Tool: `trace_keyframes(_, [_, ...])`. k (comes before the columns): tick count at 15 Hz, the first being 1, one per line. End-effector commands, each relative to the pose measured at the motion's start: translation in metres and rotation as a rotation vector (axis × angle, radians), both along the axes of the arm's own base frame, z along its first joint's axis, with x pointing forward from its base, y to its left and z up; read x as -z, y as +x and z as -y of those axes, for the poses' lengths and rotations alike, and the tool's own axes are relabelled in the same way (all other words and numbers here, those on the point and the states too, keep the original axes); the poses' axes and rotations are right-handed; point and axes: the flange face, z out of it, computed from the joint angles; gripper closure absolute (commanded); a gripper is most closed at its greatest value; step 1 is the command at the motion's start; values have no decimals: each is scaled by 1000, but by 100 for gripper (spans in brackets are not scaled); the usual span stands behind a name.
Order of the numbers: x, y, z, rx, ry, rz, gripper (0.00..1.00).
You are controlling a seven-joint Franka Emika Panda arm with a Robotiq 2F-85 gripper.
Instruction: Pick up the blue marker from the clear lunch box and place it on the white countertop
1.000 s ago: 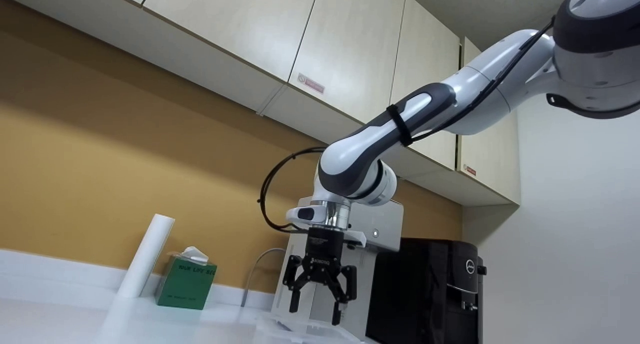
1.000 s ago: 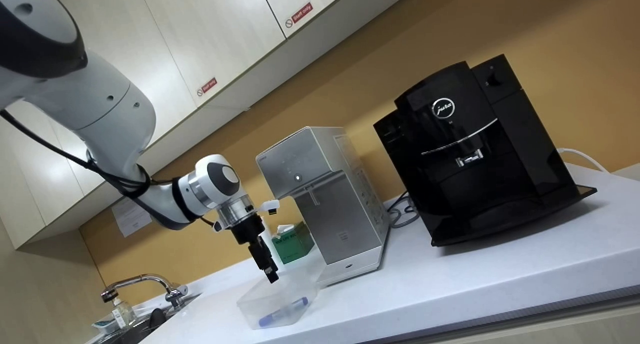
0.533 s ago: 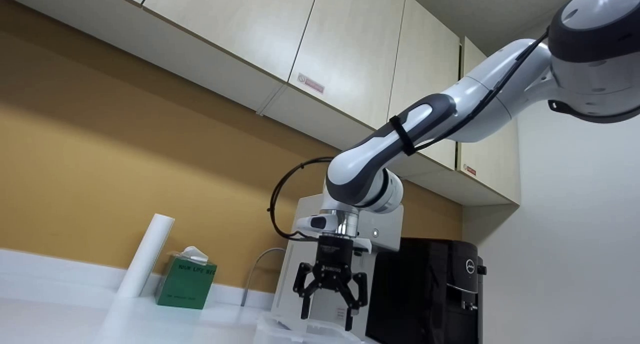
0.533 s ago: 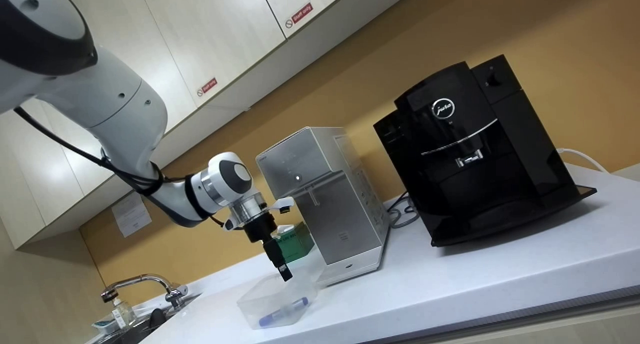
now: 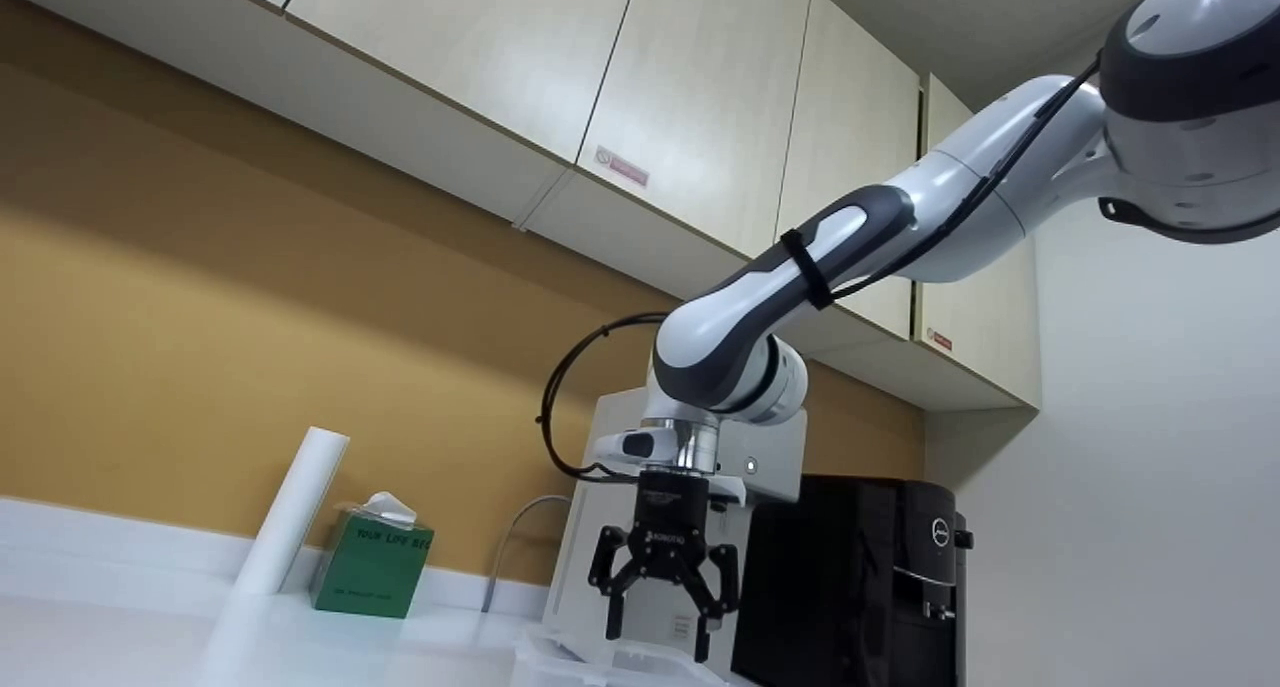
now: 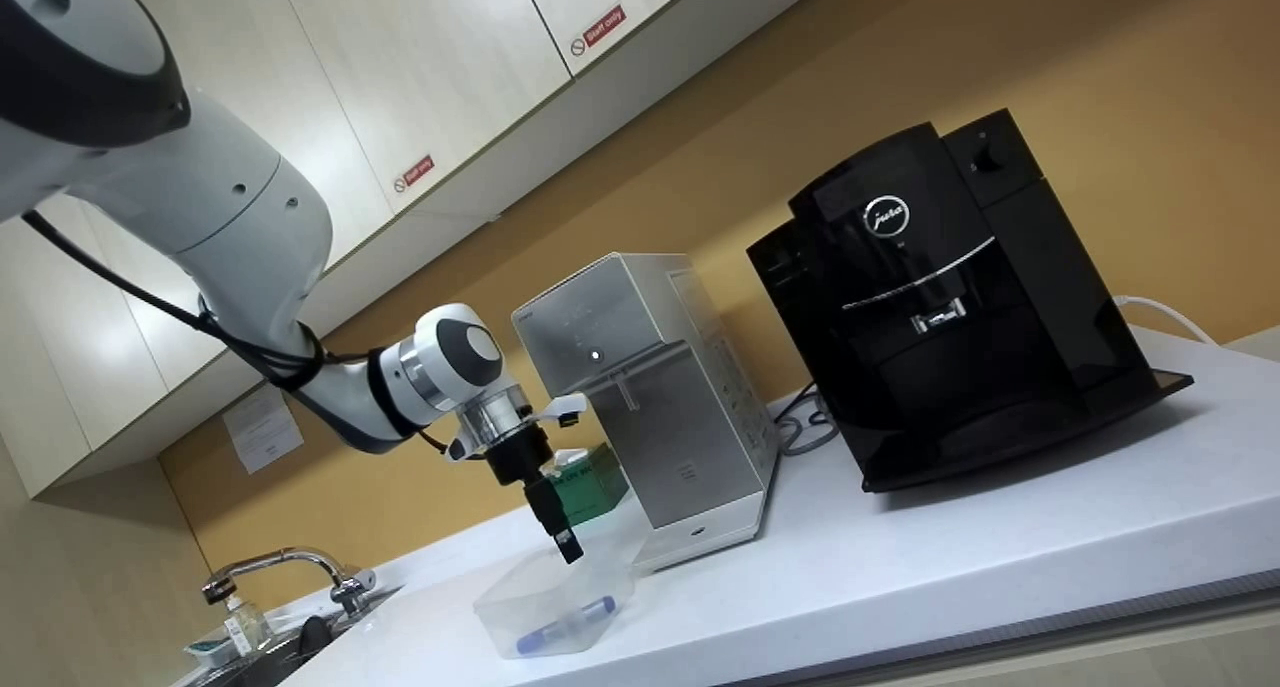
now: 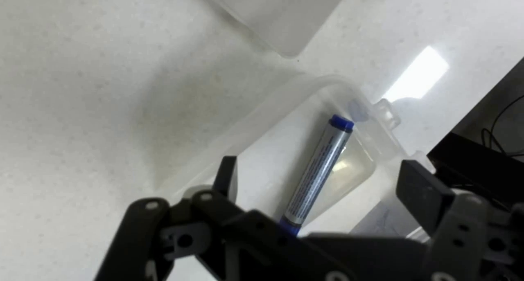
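The blue marker (image 7: pixel 317 174) lies inside the clear lunch box (image 6: pixel 508 619), and in the wrist view its long axis climbs steeply, up and to the right, askew to the box's straight sides. In an exterior view it slants as well, low at the left and higher at the right. Its slim barrel is silvery and covered in fine print, with smooth blue plastic at both ends; which end is the tip I cannot tell. My tool (image 5: pixel 658 639) is spread wide above the box, its blocky matt black fingers (image 7: pixel 423 193) standing to either side of the marker as the wrist camera sees it; whether their tips dip below the rim I cannot tell. The box is cloudy, see-through plastic with rounded corners and small tabs at its edge. It sits on the white counter (image 7: pixel 61 109), smooth, faintly glossy and finely flecked with grey, near a boxy silver-grey dispenser (image 6: pixel 660 407) with flat panels and crisp edges. In both exterior views a glossy black coffee machine (image 6: pixel 970 267) and a green, straight-sided tissue box (image 5: pixel 370 567) stand on the same counter, with the dispenser between them.
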Motion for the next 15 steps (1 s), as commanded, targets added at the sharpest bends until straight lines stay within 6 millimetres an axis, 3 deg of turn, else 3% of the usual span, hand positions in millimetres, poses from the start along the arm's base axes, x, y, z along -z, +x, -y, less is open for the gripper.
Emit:
trace_keyframes(1, [-2,-1,0,4,-3,-6,0])
trace_keyframes(10, [-9,-21,-5,40,13,46,0])
trace_keyframes(15, [-3,-46,1,52,6,44,0])
